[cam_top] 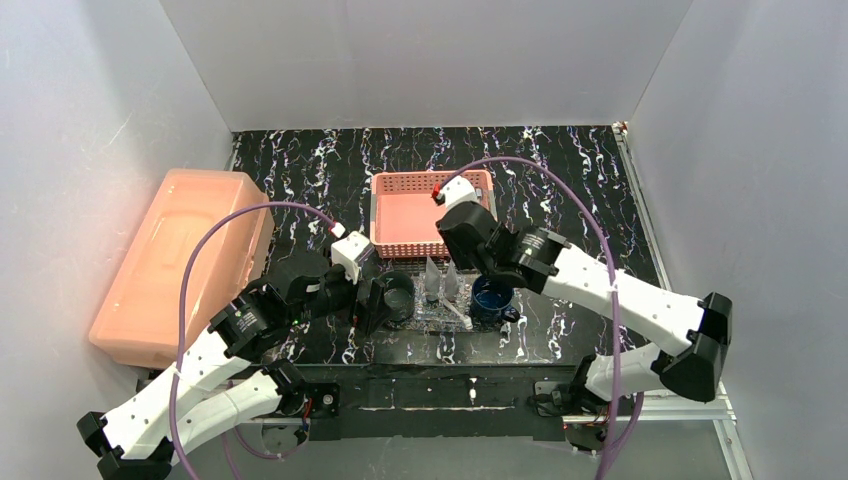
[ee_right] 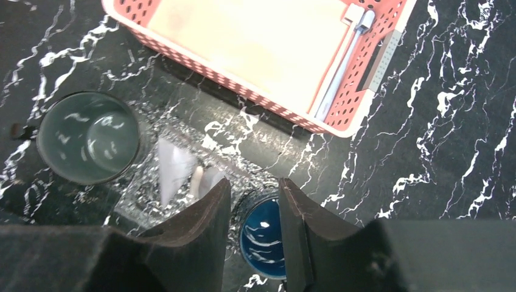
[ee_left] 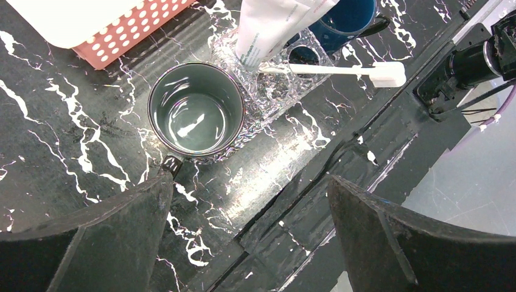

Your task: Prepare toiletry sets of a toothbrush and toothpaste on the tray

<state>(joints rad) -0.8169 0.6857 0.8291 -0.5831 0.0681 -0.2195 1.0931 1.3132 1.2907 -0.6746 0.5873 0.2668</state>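
Note:
The clear glittery tray (cam_top: 440, 312) lies in front of the pink basket. A white toothbrush (ee_left: 341, 72) lies across it, with white toothpaste tubes (ee_left: 274, 24) on it. A dark grey cup (ee_left: 196, 109) stands at the tray's left end and a blue cup (ee_right: 261, 237) at its right end. My left gripper (ee_left: 249, 179) is wide open and empty, just near of the grey cup. My right gripper (ee_right: 254, 185) is a little open and empty, above the blue cup. Two more slim brushes (ee_right: 341, 61) lie in the basket.
The pink perforated basket (cam_top: 385, 245) sits behind the tray. A big salmon plastic box (cam_top: 180, 265) stands at the left. White walls enclose the black marbled table (cam_top: 580, 180). The table's near edge and a mount (ee_left: 462, 67) are close to my left gripper.

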